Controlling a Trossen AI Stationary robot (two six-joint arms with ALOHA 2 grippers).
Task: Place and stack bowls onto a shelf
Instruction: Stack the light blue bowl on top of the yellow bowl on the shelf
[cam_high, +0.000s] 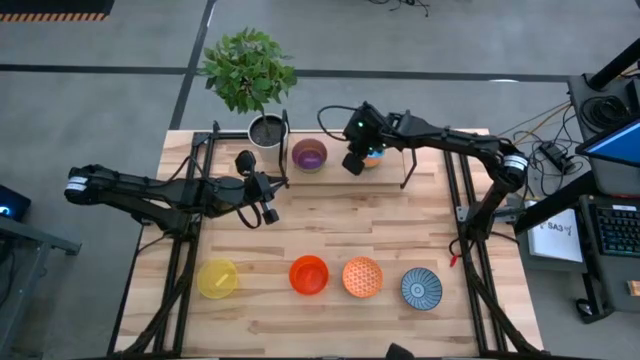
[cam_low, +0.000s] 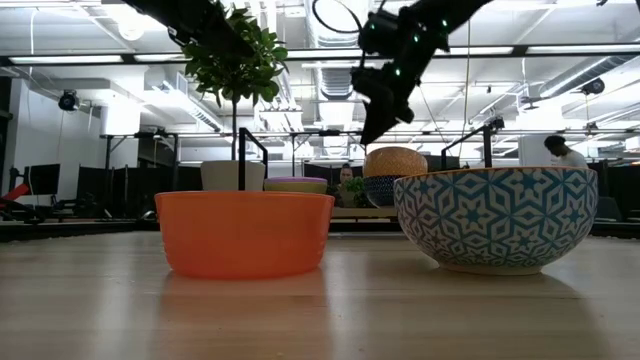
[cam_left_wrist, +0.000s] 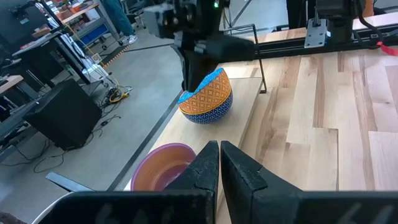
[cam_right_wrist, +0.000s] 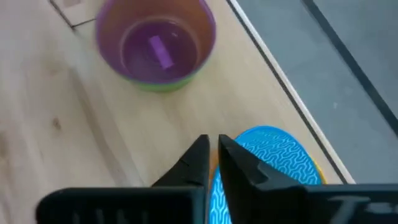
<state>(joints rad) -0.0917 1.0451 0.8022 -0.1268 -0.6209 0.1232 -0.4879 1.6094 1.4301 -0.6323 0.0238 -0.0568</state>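
Note:
On the shelf (cam_high: 335, 172) at the table's far side stands a purple bowl (cam_high: 309, 154) nested in a green one (cam_right_wrist: 163, 86). To its right, a bowl that is light blue inside and orange outside (cam_left_wrist: 208, 92) lies tilted in a dark blue patterned bowl (cam_left_wrist: 208, 115). My right gripper (cam_right_wrist: 213, 152) hangs shut over this stack, slanting down, its tips by the tilted bowl's raised rim. My left gripper (cam_high: 270, 214) waits shut above the table's middle left. Yellow (cam_high: 218, 278), red-orange (cam_high: 309, 274), dotted orange (cam_high: 362, 277) and blue-and-white (cam_high: 421, 288) bowls stand in a row near the front edge. My right gripper's shut fingers (cam_left_wrist: 188, 78) stand right at the raised rim (cam_left_wrist: 186, 94) of the tilted bowl, coming from above at a slant. I cannot tell whether they touch it. Nothing shows between them.
A potted plant (cam_high: 266, 130) stands at the shelf's left end, beside the purple bowl. Black upright posts (cam_high: 405, 170) frame the shelf. Bare wood lies between the shelf and the front row of bowls.

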